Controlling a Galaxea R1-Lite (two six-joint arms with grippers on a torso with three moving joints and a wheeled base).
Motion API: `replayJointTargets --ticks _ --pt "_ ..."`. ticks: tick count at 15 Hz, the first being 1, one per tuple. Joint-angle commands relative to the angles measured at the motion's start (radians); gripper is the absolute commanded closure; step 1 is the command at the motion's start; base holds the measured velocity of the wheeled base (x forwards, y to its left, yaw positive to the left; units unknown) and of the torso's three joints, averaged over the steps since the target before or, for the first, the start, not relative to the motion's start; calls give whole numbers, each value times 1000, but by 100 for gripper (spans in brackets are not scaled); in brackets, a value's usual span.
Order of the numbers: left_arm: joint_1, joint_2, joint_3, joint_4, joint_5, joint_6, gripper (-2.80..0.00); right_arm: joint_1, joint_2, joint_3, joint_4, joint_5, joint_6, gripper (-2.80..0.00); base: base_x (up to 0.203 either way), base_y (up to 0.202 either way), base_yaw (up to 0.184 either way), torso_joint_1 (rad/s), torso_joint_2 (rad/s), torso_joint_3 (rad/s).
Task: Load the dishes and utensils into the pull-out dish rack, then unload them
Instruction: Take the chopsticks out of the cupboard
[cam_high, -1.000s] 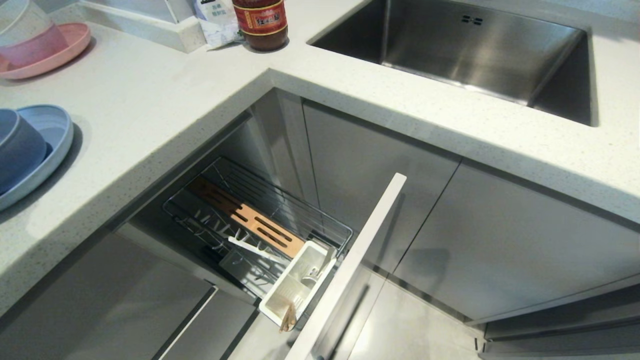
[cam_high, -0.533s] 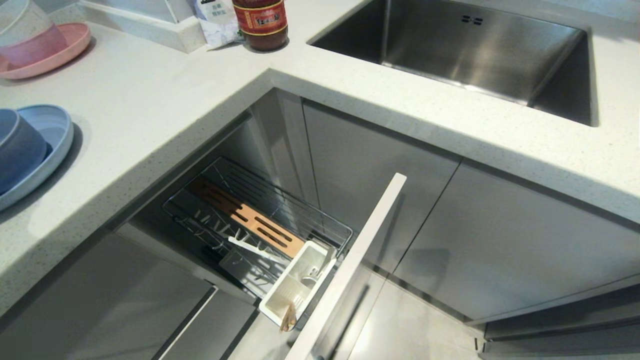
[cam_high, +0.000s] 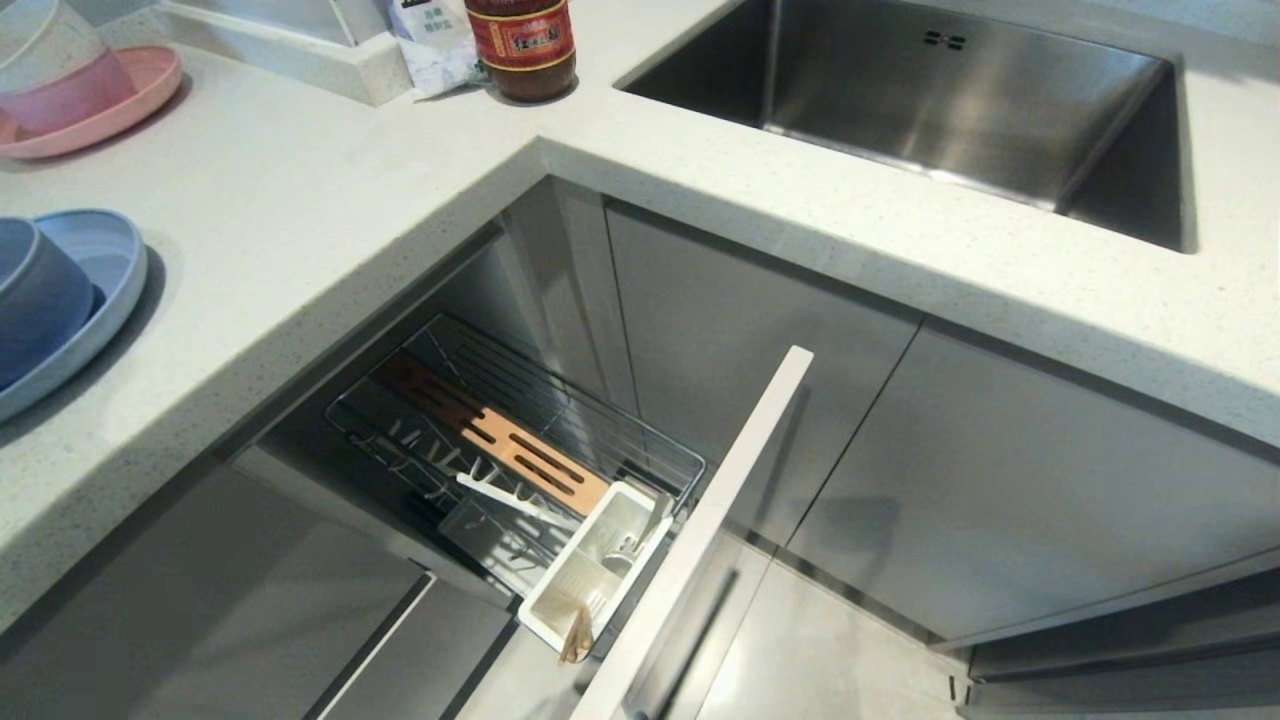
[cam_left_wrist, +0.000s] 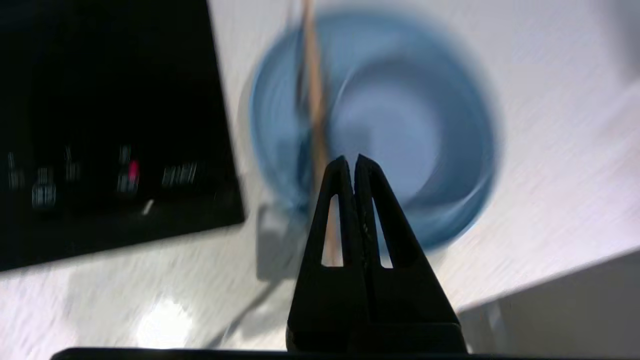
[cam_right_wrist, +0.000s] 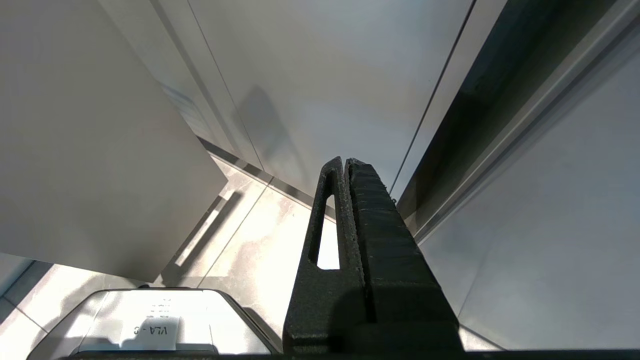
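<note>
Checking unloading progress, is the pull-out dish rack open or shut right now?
Open. The pull-out dish rack stands out from the cabinet, its pale front swung clear, the white utensil box exposed.

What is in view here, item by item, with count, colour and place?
counter: one, speckled white, L-shaped
sink: one, steel, far right
sauce bottle: one, dark, counter's back
pink plate: one, far left, under white-and-pink bowl
blue plate: one, left edge, under blue bowl
hob: one, black, beside blue plate
dish rack: one, chrome, pulled out below counter
wooden strip: one, brown, in rack
utensil box: one, white, rack's front
chopsticks: pair, light brown, in box
left tool: shut, black, over blue bowl
right tool: shut, black, by lower cabinets
</note>
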Motion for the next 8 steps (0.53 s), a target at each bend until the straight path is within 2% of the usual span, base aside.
replayJointTargets --ticks 1,5,6,8 --pt "-24 5 -97 -71 33 -97 0 0 -3 2 0 0 0 0 0 0 0 0 0 0" --pt "-149 58 -362 -140 75 -281 0 0 -3 2 0 0 0 0 0 0 0 0 0 0" --pt "-208 84 -442 -133 86 -327 0 1 -4 2 0 0 0 0 0 0 0 0 0 0" --pt "-374 135 -503 -119 118 -388 0 0 -3 2 0 0 0 0 0 0 0 0 0 0"
